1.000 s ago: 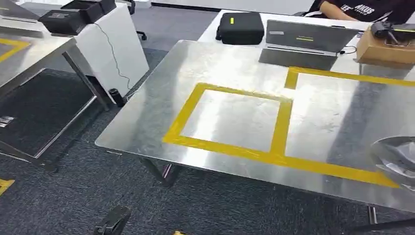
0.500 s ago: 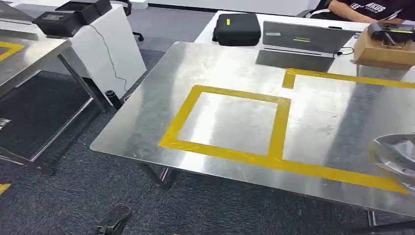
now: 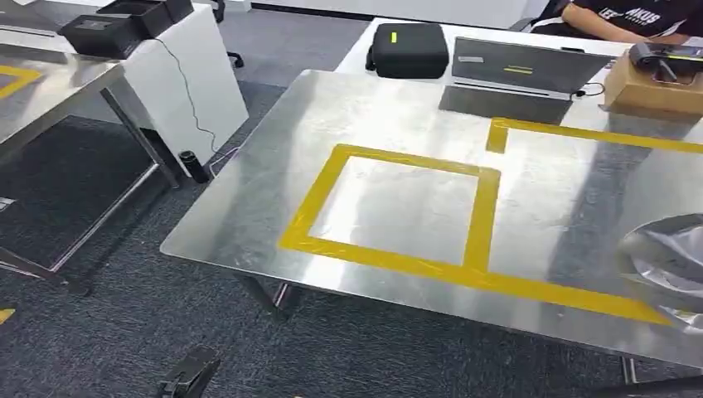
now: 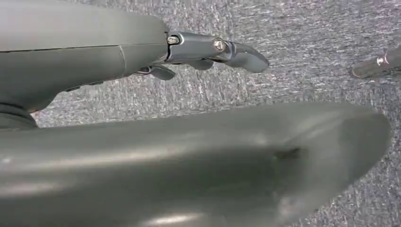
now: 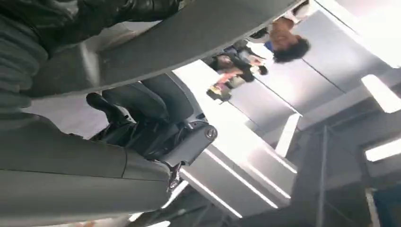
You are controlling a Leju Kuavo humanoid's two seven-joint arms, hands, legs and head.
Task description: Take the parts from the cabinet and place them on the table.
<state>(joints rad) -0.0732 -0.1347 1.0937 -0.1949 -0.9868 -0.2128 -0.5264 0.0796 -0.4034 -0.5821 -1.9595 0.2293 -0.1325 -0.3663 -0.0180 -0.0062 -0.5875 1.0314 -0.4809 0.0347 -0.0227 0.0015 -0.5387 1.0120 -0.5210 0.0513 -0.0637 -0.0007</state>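
A silvery crinkled bag (image 3: 670, 264), taken to be the packed part, is seen at the right edge of the head view, over the near right part of the steel table (image 3: 398, 108) and just above the long near strip of the yellow tape (image 3: 477, 220); whether it rests on the table top or is carried above it cannot be told. A square and part of a second outline are marked on the table by the tape, and the bag is placed to the right of the square. The left hand (image 4: 165, 161) is shown hanging over grey carpet (image 4: 307, 38), its fingers (image 4: 241, 53) stretched out and kept apart from the thick thumb, with nothing held between them. The right hand (image 5: 142, 127) is seen in its wrist view with dark fingers curled in toward the thumb; whether something is clamped there cannot be told, as the space between them is hidden. On a white desk beyond the far edge of the table a black case (image 3: 407, 48), a grey laptop (image 3: 522, 66) and a cardboard box (image 3: 651, 87) are set, and a person (image 3: 622, 16) in a black shirt is seated behind them. A white cabinet (image 3: 178, 75) and a second steel table (image 3: 41, 99) are seen to the left
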